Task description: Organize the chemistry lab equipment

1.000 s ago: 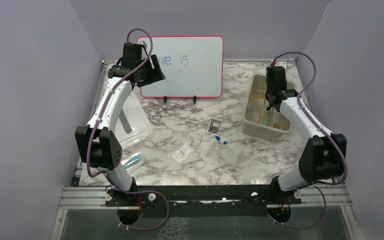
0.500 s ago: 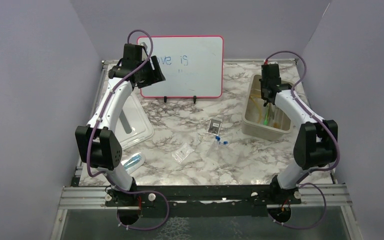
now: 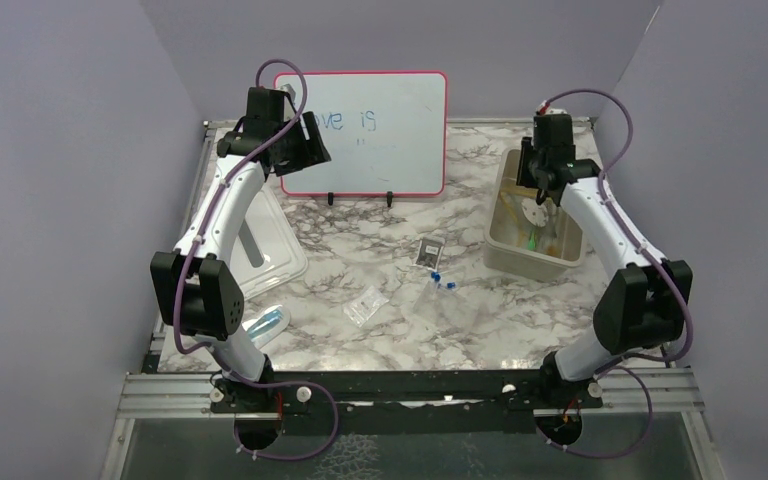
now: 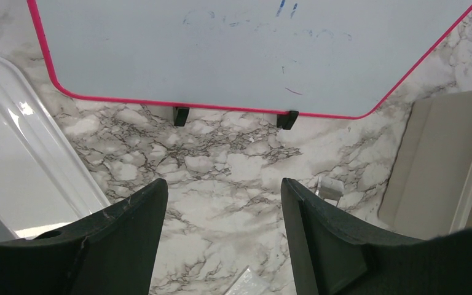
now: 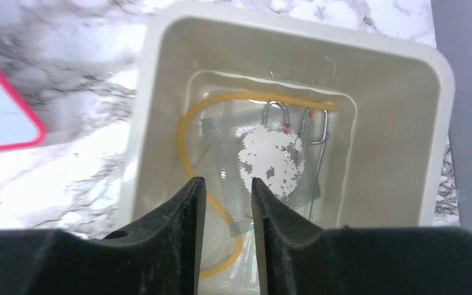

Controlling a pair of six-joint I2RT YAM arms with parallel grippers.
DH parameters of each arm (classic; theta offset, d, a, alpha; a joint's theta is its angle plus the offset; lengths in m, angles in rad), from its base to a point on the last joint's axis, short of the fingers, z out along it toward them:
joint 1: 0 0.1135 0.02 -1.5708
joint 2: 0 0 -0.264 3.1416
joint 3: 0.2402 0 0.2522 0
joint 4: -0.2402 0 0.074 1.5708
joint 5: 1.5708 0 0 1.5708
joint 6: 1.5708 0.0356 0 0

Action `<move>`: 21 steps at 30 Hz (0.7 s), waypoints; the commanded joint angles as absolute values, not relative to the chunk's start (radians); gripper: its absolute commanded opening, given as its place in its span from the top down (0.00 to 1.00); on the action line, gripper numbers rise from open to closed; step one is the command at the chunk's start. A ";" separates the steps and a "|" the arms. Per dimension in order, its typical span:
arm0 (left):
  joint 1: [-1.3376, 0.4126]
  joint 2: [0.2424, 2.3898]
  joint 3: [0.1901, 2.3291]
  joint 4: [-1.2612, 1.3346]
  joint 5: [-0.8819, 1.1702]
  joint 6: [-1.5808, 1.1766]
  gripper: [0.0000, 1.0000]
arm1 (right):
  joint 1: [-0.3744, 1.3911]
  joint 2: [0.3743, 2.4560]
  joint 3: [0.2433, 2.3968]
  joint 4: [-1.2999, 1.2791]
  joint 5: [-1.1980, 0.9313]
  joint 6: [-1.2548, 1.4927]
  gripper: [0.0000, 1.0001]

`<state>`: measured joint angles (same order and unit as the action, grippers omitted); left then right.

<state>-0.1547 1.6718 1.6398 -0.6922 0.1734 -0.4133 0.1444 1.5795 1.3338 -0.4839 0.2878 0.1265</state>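
My right gripper [image 5: 228, 182] hangs over the beige bin [image 5: 393, 141], jaws parted a little with nothing between them. Below it in the bin lies the grey gauze mat [image 5: 270, 157] with its white centre, on the amber tubing loop [image 5: 187, 132]. The top view shows the gripper [image 3: 541, 192] above the mat [image 3: 536, 212]. On the marble lie a dark packet [image 3: 428, 251], blue-capped pieces [image 3: 440, 281] and a clear packet [image 3: 365, 304]. My left gripper [image 4: 224, 184] is open and empty, raised in front of the whiteboard [image 3: 380, 130].
The bin's lid [image 3: 270, 250] lies at the left under my left arm. Another clear packet [image 3: 268, 322] sits by the left arm's base. A green-tipped item [image 3: 531, 240] rests in the bin. The red-framed whiteboard stands at the back.
My right gripper has opened and shifted toward the back of the bin; the gauze mat now lies loose in the bin. The left arm has not moved.
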 commanded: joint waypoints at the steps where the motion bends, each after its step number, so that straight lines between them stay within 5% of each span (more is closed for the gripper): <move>1: -0.162 1.632 1.652 -0.670 0.219 -0.385 0.29 | 0.149 1.503 1.415 -0.612 0.177 0.202 0.60; 12: -0.192 1.587 1.572 -0.642 0.256 -0.386 0.28 | 0.158 1.517 1.374 -0.661 -0.239 0.366 0.46; 21: -0.213 1.567 1.532 -0.626 0.256 -0.407 0.29 | 0.266 1.747 1.521 -0.755 0.043 0.447 0.54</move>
<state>-0.2039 1.6108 1.5478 -0.6594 0.2363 -0.3985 0.2462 1.6836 1.4502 -0.6716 -0.0990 0.3866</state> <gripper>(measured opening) 0.714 0.489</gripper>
